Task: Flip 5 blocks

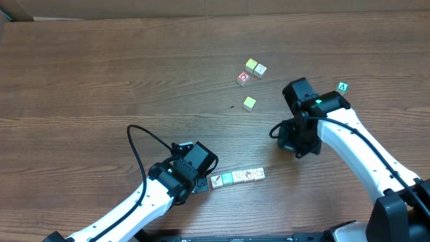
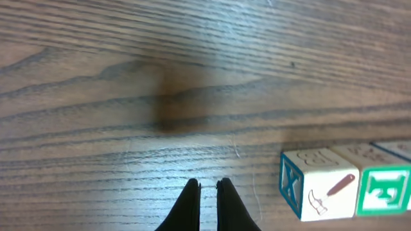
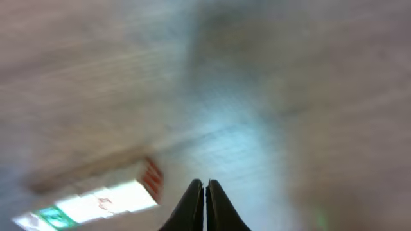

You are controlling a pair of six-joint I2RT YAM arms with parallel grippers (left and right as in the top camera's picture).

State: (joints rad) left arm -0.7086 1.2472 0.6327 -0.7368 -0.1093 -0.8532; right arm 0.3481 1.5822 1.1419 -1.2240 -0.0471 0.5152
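Note:
A row of several small picture blocks (image 1: 237, 177) lies end to end near the table's front edge. Its left end block (image 2: 321, 186) is white with a hammer picture and a blue-framed side, and a teal-faced block (image 2: 385, 190) touches it on the right. My left gripper (image 2: 207, 185) is shut and empty, low over bare wood just left of that end block (image 1: 216, 180). My right gripper (image 3: 204, 183) is shut and empty too. Its view is blurred, with the row (image 3: 96, 202) to its lower left. In the overhead view the right arm's wrist (image 1: 299, 134) hangs up and right of the row.
Toward the back sit a yellow-topped cube (image 1: 255, 67), a white-topped cube, a red-and-white cube (image 1: 243, 78) and another yellow-topped cube (image 1: 249, 103). A green cube with a white "A" (image 1: 343, 87) lies behind the right arm. A black cable (image 1: 138, 144) loops beside the left arm.

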